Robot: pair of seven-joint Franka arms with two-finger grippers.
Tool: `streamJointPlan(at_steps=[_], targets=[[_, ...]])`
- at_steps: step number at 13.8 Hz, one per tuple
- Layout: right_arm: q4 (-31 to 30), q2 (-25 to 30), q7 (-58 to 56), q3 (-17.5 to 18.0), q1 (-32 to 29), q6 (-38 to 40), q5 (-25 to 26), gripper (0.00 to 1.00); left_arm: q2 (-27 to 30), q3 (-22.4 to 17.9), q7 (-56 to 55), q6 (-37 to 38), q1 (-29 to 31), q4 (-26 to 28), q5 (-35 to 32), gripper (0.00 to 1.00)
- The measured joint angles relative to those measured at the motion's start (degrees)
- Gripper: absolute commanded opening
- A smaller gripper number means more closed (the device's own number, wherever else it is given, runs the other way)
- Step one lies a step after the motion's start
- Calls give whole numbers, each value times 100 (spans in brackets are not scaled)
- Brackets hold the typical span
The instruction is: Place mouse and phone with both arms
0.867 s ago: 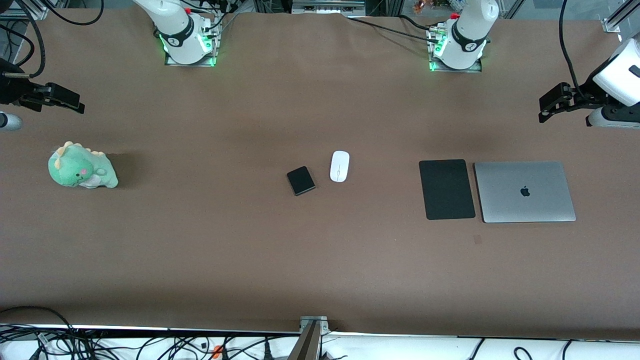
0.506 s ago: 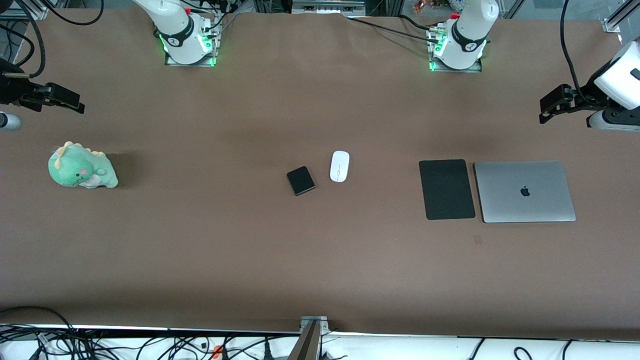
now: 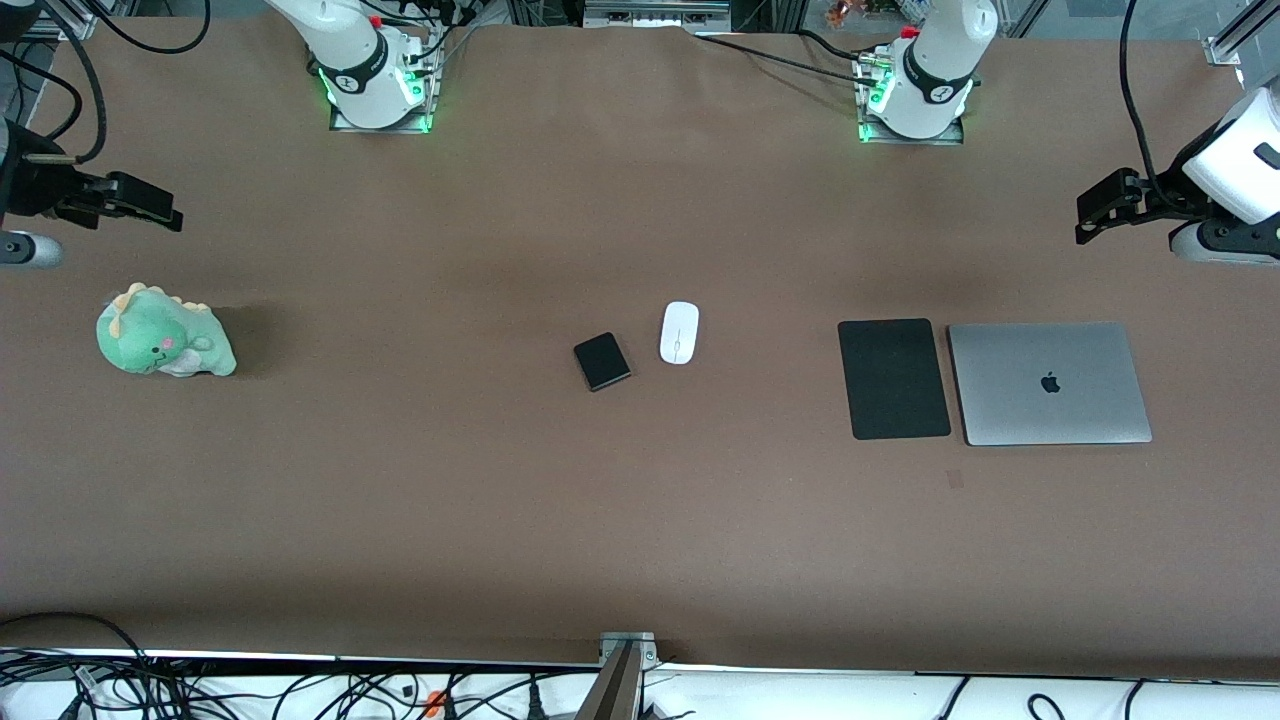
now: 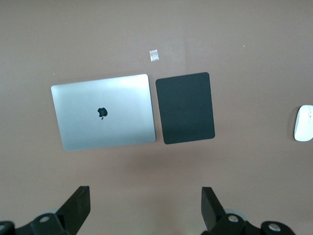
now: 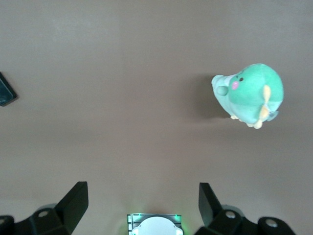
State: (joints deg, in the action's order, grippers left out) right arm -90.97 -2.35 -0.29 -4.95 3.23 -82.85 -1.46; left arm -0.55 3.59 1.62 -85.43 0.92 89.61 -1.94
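Note:
The white mouse [image 3: 679,332] lies mid-table, with the small black phone [image 3: 602,361] beside it, slightly nearer the front camera. My left gripper [image 3: 1095,212] hovers open and empty over the table at the left arm's end; its wrist view [image 4: 145,210] shows the mouse [image 4: 304,123] at the frame's edge. My right gripper [image 3: 145,205] hovers open and empty over the right arm's end; its wrist view [image 5: 142,205] shows a corner of the phone [image 5: 6,90]. Both grippers are well apart from the mouse and phone.
A black mouse pad [image 3: 893,378] and a closed silver laptop [image 3: 1049,383] lie side by side toward the left arm's end. A green plush dinosaur [image 3: 163,333] sits toward the right arm's end. A small tape mark [image 4: 154,55] is near the pad.
The right gripper has shifted slightly toward the table's middle. The left wrist has stayed put. The mouse and phone have not moved.

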Motion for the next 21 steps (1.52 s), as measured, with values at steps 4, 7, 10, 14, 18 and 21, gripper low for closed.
streamJointPlan(at_steps=[4,7,10,14,18,21], targets=[[0,-132,2,22,38,-8,-64,100,-235,35,5,235,-12,1,1,100],[0,-141,2,23,55,-8,-73,100,-596,241,4,623,-32,25,144,100],[-1,-155,2,29,143,-8,-268,100,-1191,484,-30,367,-98,46,602,100],[-27,-509,2,37,265,-275,-1136,100,-1899,1001,-779,-581,-458,91,695,100],[-41,-1156,47,45,669,-1120,-1438,100,-2270,1179,-2019,-1733,-1381,267,700,100],[-38,-1496,410,48,1012,-1597,-1482,100,-2416,1187,-2642,-2918,-1977,733,699,100]])
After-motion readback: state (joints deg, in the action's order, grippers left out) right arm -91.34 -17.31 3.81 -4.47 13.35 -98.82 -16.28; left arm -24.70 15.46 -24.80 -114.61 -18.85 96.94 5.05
